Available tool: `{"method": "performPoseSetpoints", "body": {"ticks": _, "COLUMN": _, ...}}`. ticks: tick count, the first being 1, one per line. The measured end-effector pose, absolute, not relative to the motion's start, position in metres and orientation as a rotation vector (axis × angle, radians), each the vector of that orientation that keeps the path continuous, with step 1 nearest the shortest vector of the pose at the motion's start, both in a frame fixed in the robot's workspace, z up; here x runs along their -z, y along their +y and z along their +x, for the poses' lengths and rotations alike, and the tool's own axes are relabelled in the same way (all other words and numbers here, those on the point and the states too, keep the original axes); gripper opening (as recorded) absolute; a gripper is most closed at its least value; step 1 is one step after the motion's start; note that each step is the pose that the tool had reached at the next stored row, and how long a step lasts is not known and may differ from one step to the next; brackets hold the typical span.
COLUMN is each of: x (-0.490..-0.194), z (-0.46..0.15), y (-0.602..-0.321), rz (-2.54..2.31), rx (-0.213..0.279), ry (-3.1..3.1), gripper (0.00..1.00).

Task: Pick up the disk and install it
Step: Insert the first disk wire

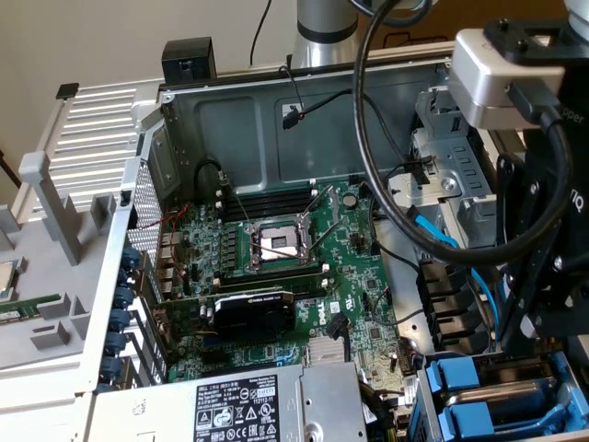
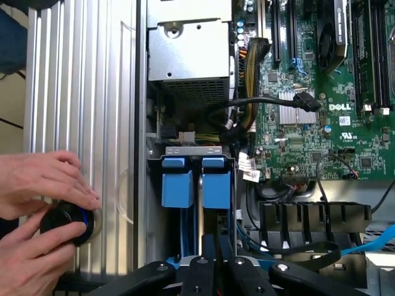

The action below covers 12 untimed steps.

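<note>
The disk's bright blue plastic rails (image 2: 216, 185) show in the drive cage (image 2: 192, 150) at the case's edge, beside a second blue-fronted unit (image 2: 176, 185). Its silver face is hidden, and I cannot tell which of the two is the disk. In the exterior view the blue rails (image 1: 457, 382) sit at the lower right, in the same cage. My gripper (image 2: 217, 248) hangs just over these blue fronts, its black fingers shut together with nothing visibly between them. In the exterior view the gripper (image 1: 543, 322) stands above the cage, and I cannot tell whether it touches the rails.
A person's hands (image 2: 37, 203) hold a black round knob (image 2: 68, 223) on the ribbed grey panel. The green motherboard (image 1: 276, 267), black graphics card (image 1: 253, 313) and grey power-supply box (image 1: 248, 405) fill the case. Black cables (image 1: 386, 193) and a blue cable (image 1: 433, 235) loop near the cage.
</note>
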<state>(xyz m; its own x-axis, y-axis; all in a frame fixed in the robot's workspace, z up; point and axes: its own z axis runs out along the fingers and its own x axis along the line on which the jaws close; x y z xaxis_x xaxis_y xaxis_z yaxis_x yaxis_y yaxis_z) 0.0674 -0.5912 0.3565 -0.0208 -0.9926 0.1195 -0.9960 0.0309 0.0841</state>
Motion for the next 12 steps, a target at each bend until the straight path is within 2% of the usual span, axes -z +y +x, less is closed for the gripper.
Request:
{"method": "performPoseSetpoints", "body": {"ticks": 2, "x": -0.3565, "z": 0.0671, "y": -0.5911, "rz": 2.091, "rx": -0.035, "ry": -2.146, "gripper": 0.24}}
{"method": "performPoseSetpoints", "body": {"ticks": 3, "x": -0.3565, "z": 0.0670, "y": -0.5912, "rz": 2.091, "rx": -0.035, "ry": -2.146, "gripper": 0.24}}
{"method": "performPoseSetpoints", "body": {"ticks": 4, "x": -0.3565, "z": 0.0670, "y": -0.5912, "rz": 2.091, "rx": -0.035, "ry": -2.146, "gripper": 0.30}}
{"method": "performPoseSetpoints", "body": {"ticks": 5, "x": -0.3565, "z": 0.0669, "y": -0.5912, "rz": 2.091, "rx": -0.035, "ry": -2.146, "gripper": 0.30}}
{"method": "performPoseSetpoints", "body": {"ticks": 6, "x": -0.3565, "z": 0.0667, "y": -0.5912, "rz": 2.091, "rx": -0.035, "ry": -2.146, "gripper": 0.36}}
{"method": "performPoseSetpoints", "body": {"ticks": 12, "x": -0.3587, "z": 0.0655, "y": -0.5966, "rz": 2.092, "rx": -0.034, "ry": -2.147, "gripper": 0.36}}
